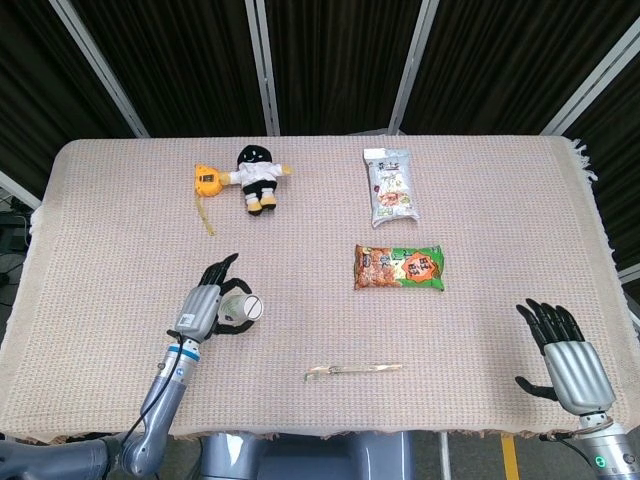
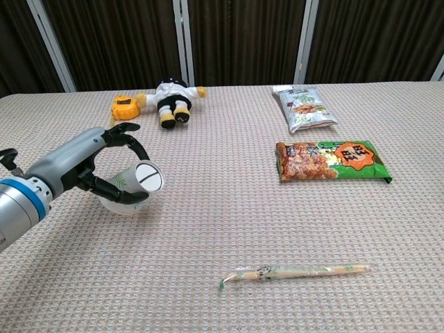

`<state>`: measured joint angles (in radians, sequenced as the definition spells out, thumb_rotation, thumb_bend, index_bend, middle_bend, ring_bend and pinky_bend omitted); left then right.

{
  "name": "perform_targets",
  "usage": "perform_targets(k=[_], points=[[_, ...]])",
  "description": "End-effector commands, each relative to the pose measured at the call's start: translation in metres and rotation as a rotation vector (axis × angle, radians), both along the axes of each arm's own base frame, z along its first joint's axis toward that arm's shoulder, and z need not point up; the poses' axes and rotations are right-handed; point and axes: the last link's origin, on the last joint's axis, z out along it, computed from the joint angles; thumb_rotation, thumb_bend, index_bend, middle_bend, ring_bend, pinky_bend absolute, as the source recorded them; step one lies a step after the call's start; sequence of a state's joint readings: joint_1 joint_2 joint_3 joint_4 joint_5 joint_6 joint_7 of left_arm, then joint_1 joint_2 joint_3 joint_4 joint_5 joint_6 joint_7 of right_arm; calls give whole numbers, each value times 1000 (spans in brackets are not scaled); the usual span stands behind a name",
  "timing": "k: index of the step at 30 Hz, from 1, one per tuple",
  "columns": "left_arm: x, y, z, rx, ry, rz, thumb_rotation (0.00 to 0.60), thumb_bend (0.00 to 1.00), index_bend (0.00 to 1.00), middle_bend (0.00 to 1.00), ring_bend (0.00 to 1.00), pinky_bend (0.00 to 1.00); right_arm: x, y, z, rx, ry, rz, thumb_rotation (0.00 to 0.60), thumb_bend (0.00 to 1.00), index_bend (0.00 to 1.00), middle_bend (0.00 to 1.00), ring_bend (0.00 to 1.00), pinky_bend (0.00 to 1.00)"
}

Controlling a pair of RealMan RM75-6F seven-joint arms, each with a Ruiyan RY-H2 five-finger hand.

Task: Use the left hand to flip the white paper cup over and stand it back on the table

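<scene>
Left hand grasps the white paper cup, fingers curled over its top side and thumb under. Cup lies roughly on its side, closed base disc facing the robot's right and tilted slightly up, rim end tucked into the palm. It appears lifted just clear of the tabletop, in the near-left area; contact with the cloth cannot be ruled out from these views.

Judgement: flip is in progress, cup about halfway round. To finish well, roll the wrist on until the cup's axis is vertical, keep the grip light so the thin wall does not crush, then lower straight down and let go only once the cup sits flat on the woven cloth. Risk: soft cloth may let it tip on release.

Right hand hovers still above the near-right edge, fingers spread, holding nothing.

Further out: wrapped stick near centre front, green snack pack well to the right, plush doll at the far side.
</scene>
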<state>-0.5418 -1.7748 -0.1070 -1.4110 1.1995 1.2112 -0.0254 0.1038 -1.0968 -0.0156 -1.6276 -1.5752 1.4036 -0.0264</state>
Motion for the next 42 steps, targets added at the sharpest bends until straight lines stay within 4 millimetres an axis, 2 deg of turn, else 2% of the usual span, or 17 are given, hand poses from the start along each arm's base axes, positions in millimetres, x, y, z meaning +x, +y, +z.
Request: perform_targets(k=[1,8,12,17,22,23,28,31,36,42], points=[[-9,-6,-10,-32,-9,-6,600,139,426,0,0,0,0,0,0,2,3,-2,600,49,0,0,0,0],[-21,-9,-4,-21,-12,-12,600,139,421,0,0,0,1,0,-2,4,9,2,600,48,0,0,0,0],[-33,-13,6,0,-11,-3,600,138,391,0,0,0,2,2,-3,4,13,9,600,50,0,0,0,0],[-48,-15,20,19,1,6,600,138,295,0,0,0,2,2,-6,14,23,7,600,50,0,0,0,0],[-62,-17,24,1,51,20,600,138,41,0,0,0,3,3,-8,18,30,14,600,50,0,0,0,0],[-65,-18,25,-9,63,27,600,139,16,0,0,0,3,3,-8,19,32,16,600,50,0,0,0,0],[-70,-19,35,12,65,33,600,137,0,0,0,0,2,2,-9,18,34,9,600,49,0,0,0,0],[-74,-22,52,75,97,5,600,135,0,0,0,0,0,1,-9,16,37,2,600,49,0,0,0,0],[-87,-40,91,217,282,-51,600,93,0,0,0,0,-1,-2,-7,-7,37,2,600,49,6,0,0,0],[-109,-74,135,372,519,-8,600,45,0,0,0,0,-3,-5,-3,-61,34,6,600,48,0,0,0,0]])
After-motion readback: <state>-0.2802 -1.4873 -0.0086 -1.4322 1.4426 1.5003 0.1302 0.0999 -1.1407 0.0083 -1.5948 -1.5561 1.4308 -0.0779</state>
